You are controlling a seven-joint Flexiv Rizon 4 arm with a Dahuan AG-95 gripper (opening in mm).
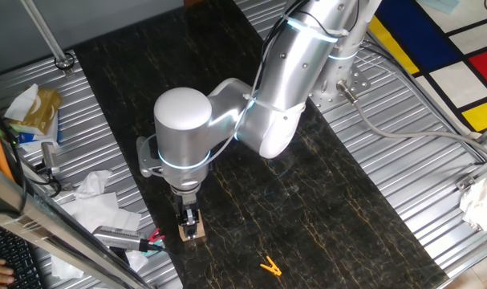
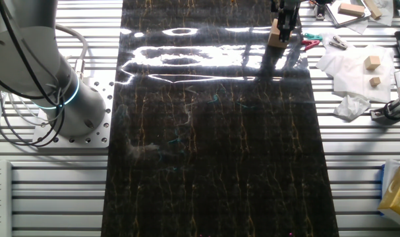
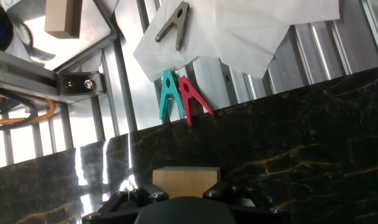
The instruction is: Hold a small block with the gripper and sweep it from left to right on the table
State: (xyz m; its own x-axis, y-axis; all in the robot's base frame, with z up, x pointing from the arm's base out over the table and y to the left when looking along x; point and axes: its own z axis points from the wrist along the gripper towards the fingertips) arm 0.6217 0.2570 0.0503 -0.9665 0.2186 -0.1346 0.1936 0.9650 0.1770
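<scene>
In the hand view, one teal clip point(image 3: 168, 93) and one red clip point(image 3: 192, 98) are lying side by side at the edge of the table point(image 3: 301, 143), with one grey clip point(image 3: 174, 25) on white paper point(image 3: 238, 31) above them. One gripper point(image 3: 186, 193) is closing its two fingers around one small block point(image 3: 186, 182), which is resting on the table near that edge. In one fixed view, one yellow clip point(image 1: 269, 266) is lying right of the block.

Robotics lab: ribbed metal bench point(image 1: 436, 172), arm point(image 1: 299, 72).
</scene>
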